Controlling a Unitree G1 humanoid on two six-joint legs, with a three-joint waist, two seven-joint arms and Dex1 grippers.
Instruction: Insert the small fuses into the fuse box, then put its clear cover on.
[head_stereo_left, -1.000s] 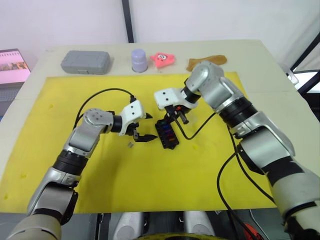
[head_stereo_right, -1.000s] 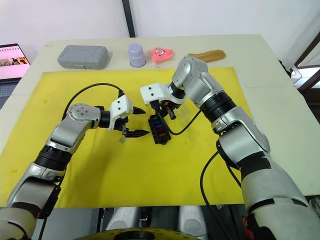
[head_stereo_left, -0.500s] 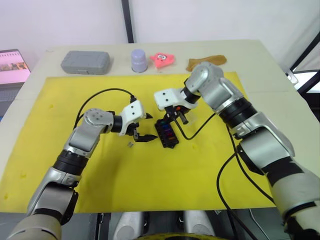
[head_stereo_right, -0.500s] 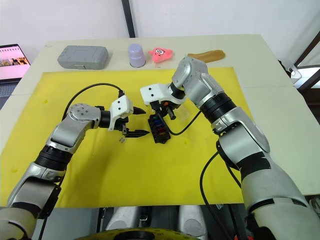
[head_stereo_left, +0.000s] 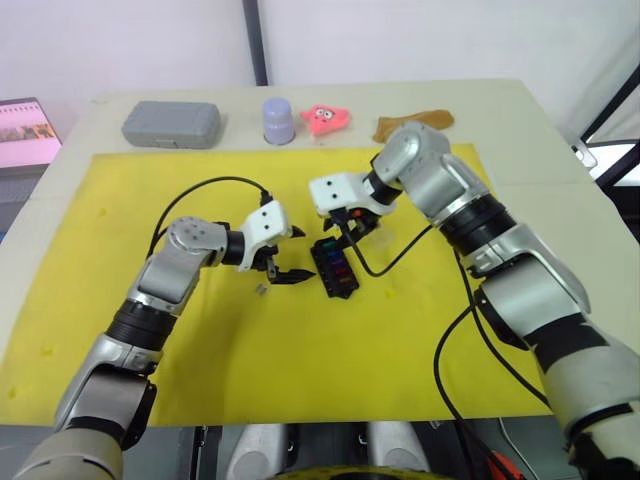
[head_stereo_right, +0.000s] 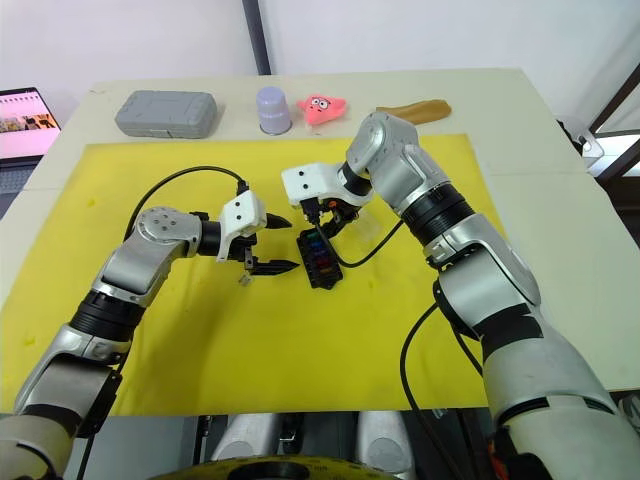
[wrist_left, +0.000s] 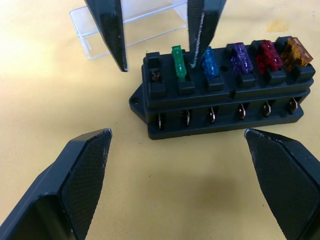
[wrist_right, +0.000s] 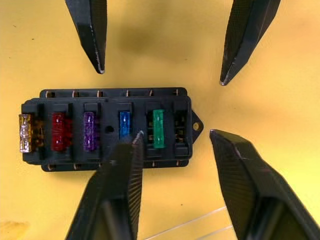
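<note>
R gripper (wrist_right: 175, 150) jaws partly open, empty, above fuse box (head_stereo_left: 333, 270); L gripper (wrist_left: 182, 165) wide, empty, beside it. Five fuses (wrist_left: 235, 57) seated, end slot vacant; one small piece on mat (head_stereo_left: 260, 290). Risk: R fingertip clips green fuse, tilts it. Cover (wrist_left: 132, 20) behind box. Both arms bent inward.

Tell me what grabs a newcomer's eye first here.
The black fuse box at the middle of the yellow mat, holding a row of fuses: tan, red, purple, blue and green, with the end slot beside the green one empty. Both grippers, left and right, flank it with fingers open, and the clear cover lies just beyond it.
</note>
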